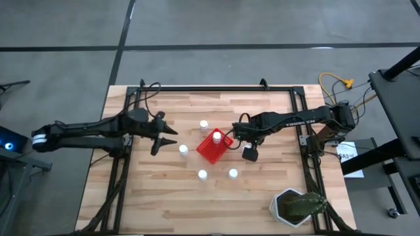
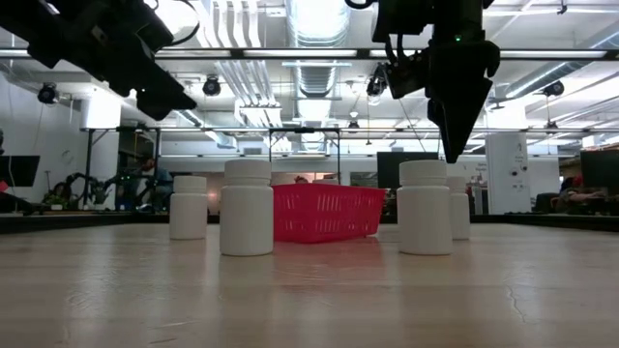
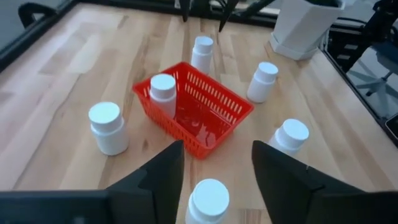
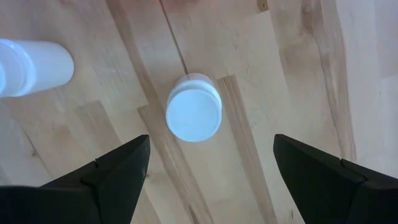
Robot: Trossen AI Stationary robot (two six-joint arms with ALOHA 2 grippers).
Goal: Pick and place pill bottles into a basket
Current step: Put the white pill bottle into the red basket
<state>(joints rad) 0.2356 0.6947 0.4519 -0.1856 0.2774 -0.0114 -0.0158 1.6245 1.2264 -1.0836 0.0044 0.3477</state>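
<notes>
The red basket stands mid-table with one white pill bottle upright inside it. Other bottles stand upright on the table: one beyond the basket, one to its left, two nearer. My right arm hides one more in the high view. It shows in the right wrist view, below my open right gripper, which points down, raised above it. My left gripper is open and raised, left of the basket, above the left bottle.
A white pot with a green plant stands at the table's near right corner. Black frame rails run along the table's left and right sides. Bare wood lies along the near edge.
</notes>
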